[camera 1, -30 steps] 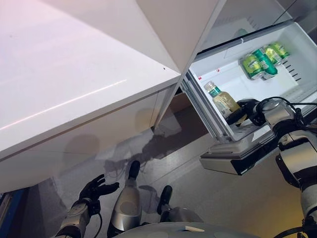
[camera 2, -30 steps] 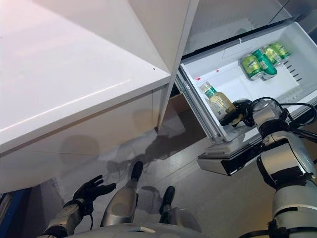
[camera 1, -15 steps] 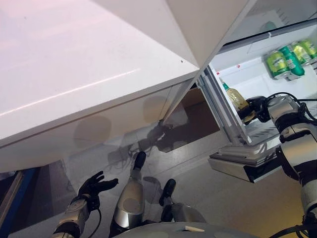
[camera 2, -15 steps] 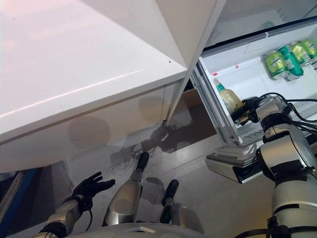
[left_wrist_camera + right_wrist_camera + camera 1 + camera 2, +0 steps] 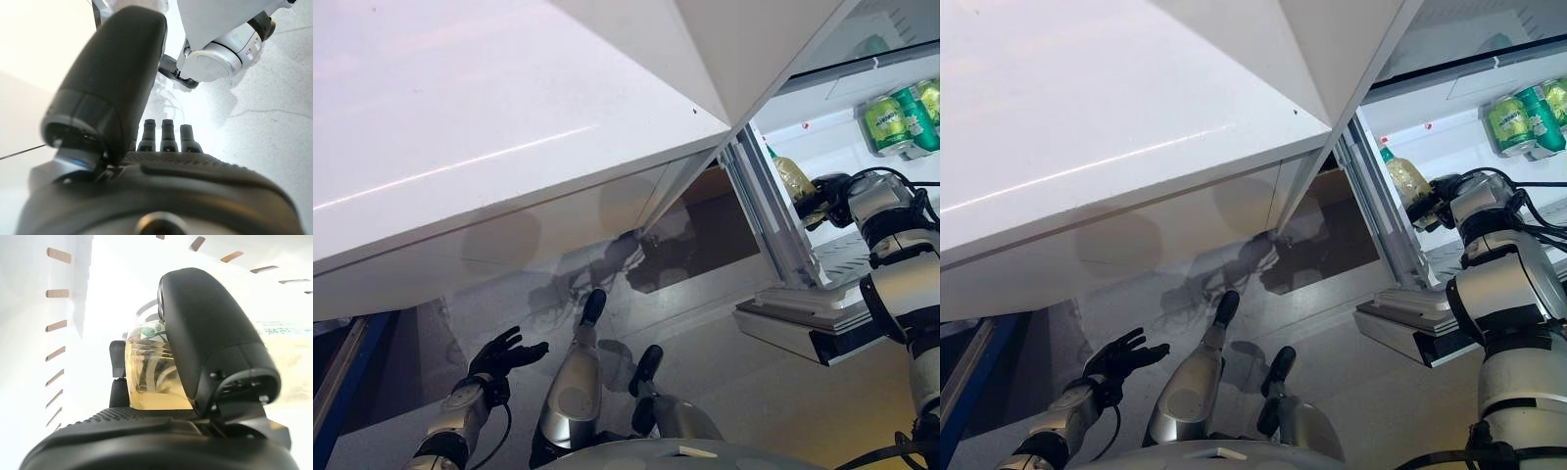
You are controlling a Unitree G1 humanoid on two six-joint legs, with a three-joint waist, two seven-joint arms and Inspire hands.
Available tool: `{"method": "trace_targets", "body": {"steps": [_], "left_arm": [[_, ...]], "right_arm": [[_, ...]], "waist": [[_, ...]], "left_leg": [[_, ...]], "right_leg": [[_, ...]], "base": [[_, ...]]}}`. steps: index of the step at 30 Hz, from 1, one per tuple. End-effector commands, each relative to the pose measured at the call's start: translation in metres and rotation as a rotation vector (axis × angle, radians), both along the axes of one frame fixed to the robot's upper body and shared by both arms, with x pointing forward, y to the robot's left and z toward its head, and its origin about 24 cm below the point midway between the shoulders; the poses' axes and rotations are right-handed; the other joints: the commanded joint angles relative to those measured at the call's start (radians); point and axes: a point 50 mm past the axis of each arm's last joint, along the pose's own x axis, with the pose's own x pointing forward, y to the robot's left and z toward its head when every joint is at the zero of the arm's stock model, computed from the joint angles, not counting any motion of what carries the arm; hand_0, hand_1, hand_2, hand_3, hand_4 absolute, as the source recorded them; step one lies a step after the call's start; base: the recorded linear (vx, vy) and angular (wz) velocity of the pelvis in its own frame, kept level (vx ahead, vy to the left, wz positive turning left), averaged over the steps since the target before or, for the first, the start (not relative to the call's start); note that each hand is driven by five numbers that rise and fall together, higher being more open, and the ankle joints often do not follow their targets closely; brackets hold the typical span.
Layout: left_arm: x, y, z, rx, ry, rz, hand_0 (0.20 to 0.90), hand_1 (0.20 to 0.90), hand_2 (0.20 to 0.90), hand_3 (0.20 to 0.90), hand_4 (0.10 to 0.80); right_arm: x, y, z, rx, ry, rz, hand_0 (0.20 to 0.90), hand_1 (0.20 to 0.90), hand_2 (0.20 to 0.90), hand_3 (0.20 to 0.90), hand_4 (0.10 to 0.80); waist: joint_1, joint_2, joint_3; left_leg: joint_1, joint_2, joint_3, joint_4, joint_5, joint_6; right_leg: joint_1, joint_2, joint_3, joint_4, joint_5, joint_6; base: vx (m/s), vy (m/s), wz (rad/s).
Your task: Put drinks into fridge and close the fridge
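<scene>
left eye view shows a big white surface [image 5: 499, 127] that fills the upper left part, with its white front panel under it. next to it on the right stands the open fridge [image 5: 862, 108], white inside, and its pulled-out lower part [image 5: 803, 328] hangs over the grey floor [image 5: 754, 392].

inside the fridge, on the far side, a group of green cans [image 5: 901, 117] lies together, well apart from the bottle. the bottle [image 5: 790, 176] has a whitish cap, a green label below it and a yellowish drink in it; it lies on its side in the pulled-out drawer, near the side wall.

the right hand [image 5: 824, 199] reaches into the fridge and its fingers are curled round the lower part of the bottle. right wrist view shows the same from close: the bottle [image 5: 149, 377] sits between the dark thumb and the fingers [image 5: 117, 377], which press it from the two sides, with the white fridge wall and its row of slots behind.

the left hand [image 5: 504, 354] is low near the floor, far from the fridge, and holds nothing. its fingers are spread and relaxed. in left wrist view the hand [image 5: 161, 196] shows its fingers [image 5: 168, 134] straight in a row, over the pale floor.
</scene>
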Motion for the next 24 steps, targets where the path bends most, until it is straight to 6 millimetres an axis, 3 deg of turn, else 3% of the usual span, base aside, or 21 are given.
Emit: {"method": "trace_targets", "body": {"steps": [1,2,3,11,24], "left_arm": [[-0.016,0.016,0.002,0.044,0.074,-0.001,0.900,0.900,0.900,0.900,0.800],[-0.014,0.017,0.004,0.044,0.077,0.005,0.900,0.900,0.900,0.900,0.800],[-0.012,0.018,0.005,0.042,0.079,0.006,0.900,0.900,0.900,0.900,0.800],[0.003,0.020,0.010,0.031,0.064,0.025,0.900,0.900,0.900,0.900,0.800],[0.004,0.019,0.007,0.031,0.079,0.040,0.900,0.900,0.900,0.900,0.800]], "right_arm": [[0.001,-0.013,0.039,-0.089,-0.086,-0.033,0.542,0.542,0.542,0.483,0.383],[0.000,-0.014,0.041,-0.087,-0.086,-0.035,0.761,0.761,0.761,0.738,0.638],[0.000,-0.015,0.043,-0.091,-0.084,-0.033,0.900,0.900,0.900,0.900,0.800],[0.000,-0.015,0.041,-0.099,-0.104,-0.033,0.900,0.900,0.900,0.900,0.800],[0.001,-0.013,0.040,-0.081,-0.120,-0.044,0.900,0.900,0.900,0.900,0.800]], "waist": [[0.008,0.027,-0.051],[0.006,0.026,-0.053],[0.003,0.027,-0.055],[-0.014,0.029,-0.041],[-0.032,0.021,-0.055]], "left_leg": [[0.007,-0.057,-0.014,0.039,-0.145,0.032],[0.008,-0.056,-0.014,0.039,-0.145,0.032],[0.009,-0.056,-0.013,0.040,-0.145,0.033],[0.006,-0.053,-0.001,0.049,-0.148,0.037],[0.032,-0.051,0.008,0.039,-0.150,0.038]], "right_leg": [[-0.124,-0.008,0.011,0.055,0.079,0.022],[-0.126,-0.008,0.012,0.056,0.080,0.021],[-0.127,-0.008,0.013,0.058,0.081,0.021],[-0.135,-0.012,0.024,0.064,0.086,0.021],[-0.119,-0.012,0.038,0.059,0.088,0.024]], "base": [[0.042,-0.002,0.01],[0.000,0.000,0.00],[0.000,0.000,0.00],[-0.023,0.020,-0.01],[0.000,0.005,-0.01]]}}
